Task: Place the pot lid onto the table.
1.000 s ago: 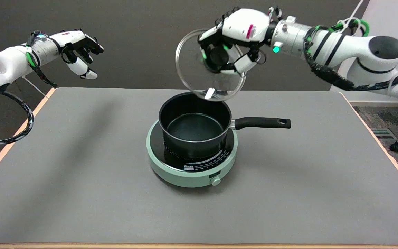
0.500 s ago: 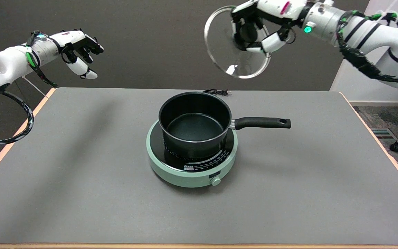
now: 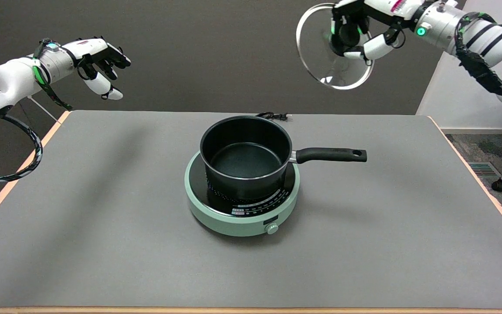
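My right hand (image 3: 360, 30) grips the lid (image 3: 320, 56) by its knob, tilted, high in the air up and right of the open pot (image 3: 245, 157); lifting looks done, but setting it on the table (image 3: 103, 218) remains.

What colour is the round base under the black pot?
Pale mint green, with a black top, in the head view: the base under the pot.
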